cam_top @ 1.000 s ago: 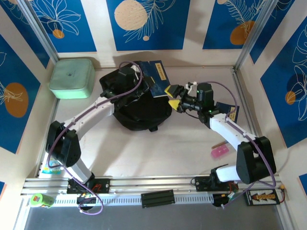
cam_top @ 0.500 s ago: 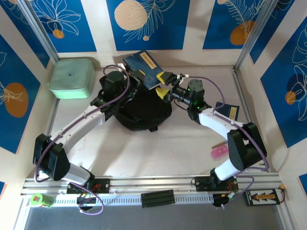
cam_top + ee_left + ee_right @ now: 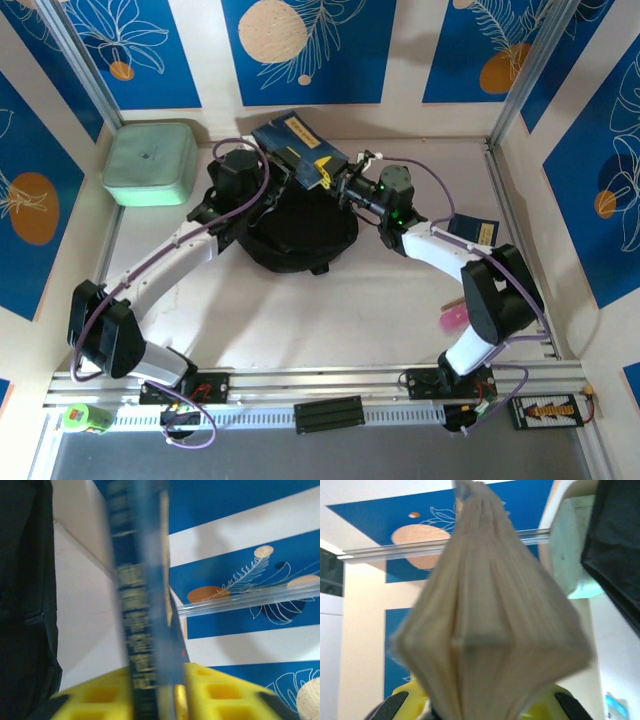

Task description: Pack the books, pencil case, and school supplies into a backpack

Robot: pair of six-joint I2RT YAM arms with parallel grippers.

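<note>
A dark blue book [image 3: 297, 146] with a pale yellow label hangs tilted over the back rim of the black backpack [image 3: 300, 235]. My left gripper [image 3: 272, 166] is at its left end. In the left wrist view the book [image 3: 145, 605] stands edge-on between the yellow fingers [image 3: 220, 692], and the jaws look slightly wider than it. My right gripper [image 3: 337, 183] is shut on the book's right corner. In the right wrist view its pages [image 3: 490, 610] fan out from between the fingers [image 3: 410, 697]. A second blue book [image 3: 472, 228] lies at the right, partly under the right arm.
A mint-green square box [image 3: 150, 162] sits at the back left, also seen past the pages [image 3: 570, 545]. A pink eraser [image 3: 455, 318] and a thin stick lie at the right front. The walls stand close behind the backpack.
The right gripper has moved left onto the book and shut on its corner. The left gripper's jaws have loosened around the book. The book has shifted slightly left and back.
</note>
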